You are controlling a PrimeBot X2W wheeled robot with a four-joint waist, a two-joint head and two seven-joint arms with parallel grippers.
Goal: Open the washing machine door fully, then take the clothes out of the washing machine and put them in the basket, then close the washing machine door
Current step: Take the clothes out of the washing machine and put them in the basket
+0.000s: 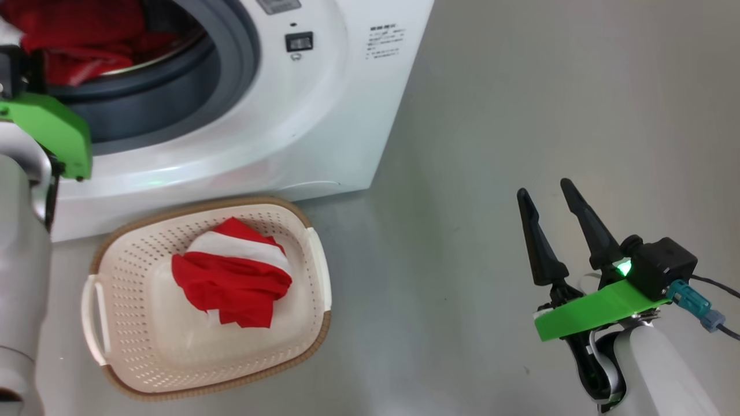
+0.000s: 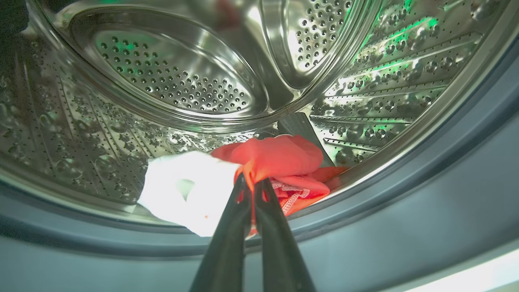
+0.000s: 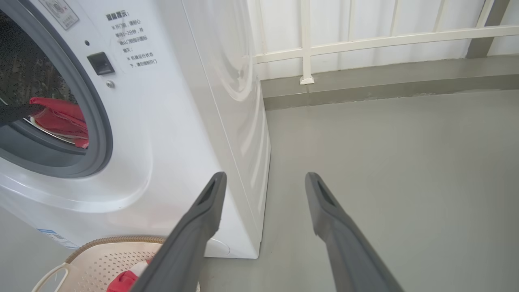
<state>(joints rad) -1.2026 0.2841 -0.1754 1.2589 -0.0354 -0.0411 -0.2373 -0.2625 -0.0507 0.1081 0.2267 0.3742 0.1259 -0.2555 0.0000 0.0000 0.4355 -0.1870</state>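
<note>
The white washing machine (image 1: pixel 300 115) stands with its drum mouth uncovered; the door is out of view. In the left wrist view my left gripper (image 2: pixel 253 182) is shut on a red and white garment (image 2: pixel 279 158) lying at the steel drum's front lip. Red clothes (image 1: pixel 81 40) also show inside the drum in the head view, behind my left arm's green mount (image 1: pixel 52 133). The cream basket (image 1: pixel 133 358) sits on the floor in front of the machine with one red and white garment (image 1: pixel 231 277) in it. My right gripper (image 1: pixel 546 193) hangs open over bare floor to the right.
Grey floor (image 1: pixel 520 115) stretches right of the machine. A white railing (image 3: pixel 365 40) and a low kerb run along the far side in the right wrist view. The grey rubber gasket (image 2: pixel 446 202) rings the drum mouth.
</note>
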